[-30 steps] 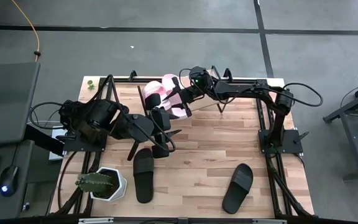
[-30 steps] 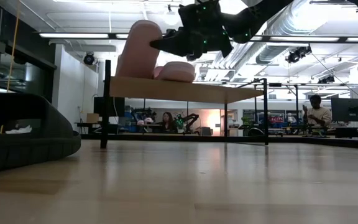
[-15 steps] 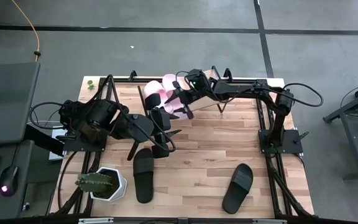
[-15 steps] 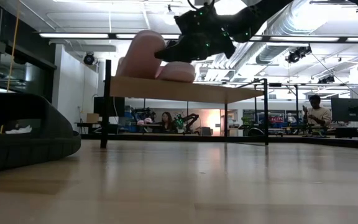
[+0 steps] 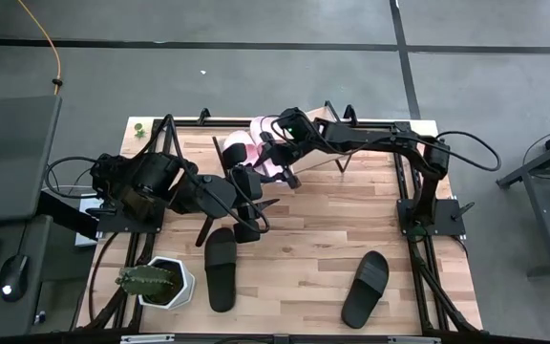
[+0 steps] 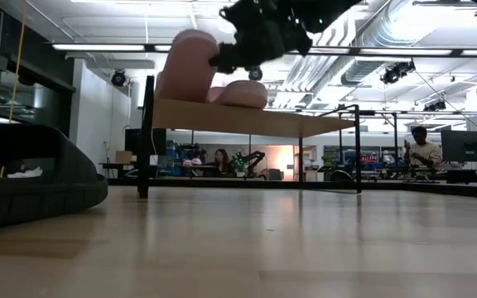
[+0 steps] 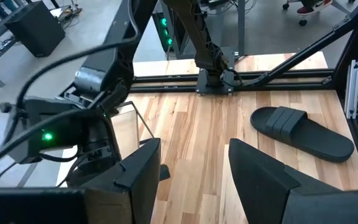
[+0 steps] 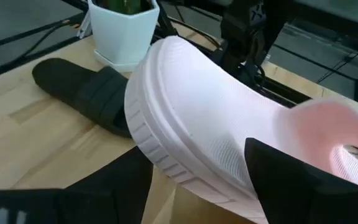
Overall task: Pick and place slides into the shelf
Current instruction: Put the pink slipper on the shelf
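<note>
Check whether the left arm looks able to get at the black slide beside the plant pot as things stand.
Probably yes. The left hand is open and empty, held high and to one side of that black slide, with bare table between them. The pot stands off to the side, and the right hand is busy at the shelf.

The butcher-block surface (image 5: 313,239) carries two black slides (image 5: 221,268) (image 5: 366,288), a potted cactus (image 5: 157,281) and the shelf (image 6: 247,118), on which two pale pink slides (image 6: 190,70) (image 6: 240,93) rest side by side.

2 slides (image 5: 252,148) on shelf (image 6: 247,118) at back; 2 slides (image 5: 221,268) on table (image 5: 323,220) in front.
</note>
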Robot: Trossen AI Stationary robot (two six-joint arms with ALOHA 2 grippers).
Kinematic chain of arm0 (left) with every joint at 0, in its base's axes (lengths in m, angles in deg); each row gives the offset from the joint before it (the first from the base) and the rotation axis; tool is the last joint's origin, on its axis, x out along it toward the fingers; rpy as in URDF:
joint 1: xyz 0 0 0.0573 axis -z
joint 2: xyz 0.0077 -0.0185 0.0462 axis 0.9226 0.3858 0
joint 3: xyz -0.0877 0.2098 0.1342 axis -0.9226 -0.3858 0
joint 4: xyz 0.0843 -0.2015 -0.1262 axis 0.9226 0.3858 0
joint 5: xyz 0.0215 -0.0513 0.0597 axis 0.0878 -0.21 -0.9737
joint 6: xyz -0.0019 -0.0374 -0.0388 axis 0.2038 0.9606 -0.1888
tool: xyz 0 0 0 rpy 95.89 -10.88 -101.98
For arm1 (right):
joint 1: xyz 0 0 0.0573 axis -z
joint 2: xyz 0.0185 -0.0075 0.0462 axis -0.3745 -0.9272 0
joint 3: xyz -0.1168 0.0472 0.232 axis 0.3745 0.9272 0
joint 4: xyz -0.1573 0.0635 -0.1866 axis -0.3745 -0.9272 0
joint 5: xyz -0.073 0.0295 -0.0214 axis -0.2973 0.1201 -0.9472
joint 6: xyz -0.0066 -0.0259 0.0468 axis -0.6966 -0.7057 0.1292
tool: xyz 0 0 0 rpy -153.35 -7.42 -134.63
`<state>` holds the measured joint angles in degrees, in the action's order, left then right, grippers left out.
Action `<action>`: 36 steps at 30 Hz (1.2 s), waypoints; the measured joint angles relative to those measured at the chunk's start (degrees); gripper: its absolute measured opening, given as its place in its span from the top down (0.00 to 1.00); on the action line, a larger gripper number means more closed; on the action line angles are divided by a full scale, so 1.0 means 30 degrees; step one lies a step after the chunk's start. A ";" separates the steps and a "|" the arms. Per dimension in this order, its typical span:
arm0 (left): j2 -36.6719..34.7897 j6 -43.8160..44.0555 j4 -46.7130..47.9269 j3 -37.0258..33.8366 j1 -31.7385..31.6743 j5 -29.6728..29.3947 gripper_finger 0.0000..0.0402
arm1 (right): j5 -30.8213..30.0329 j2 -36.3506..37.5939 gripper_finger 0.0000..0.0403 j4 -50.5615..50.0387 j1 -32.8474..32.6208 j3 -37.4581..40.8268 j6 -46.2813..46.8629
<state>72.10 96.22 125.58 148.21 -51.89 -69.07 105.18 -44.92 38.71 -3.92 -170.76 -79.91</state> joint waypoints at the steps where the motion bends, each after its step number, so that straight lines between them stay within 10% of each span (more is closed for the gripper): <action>1: 0.0000 0.0005 0.0000 0.0000 0.0000 0.0000 0.56 | -0.0183 0.0000 0.40 -0.0388 -0.0085 -0.0268 -0.0004; 36: 0.0000 0.0430 -0.0022 0.0007 0.0000 0.0211 0.56 | -0.2183 0.0022 0.40 -0.8192 0.0005 -0.1628 -0.0269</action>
<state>72.10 97.51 125.51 148.23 -51.89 -68.44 98.63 -44.85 14.13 -3.90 -175.65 -80.71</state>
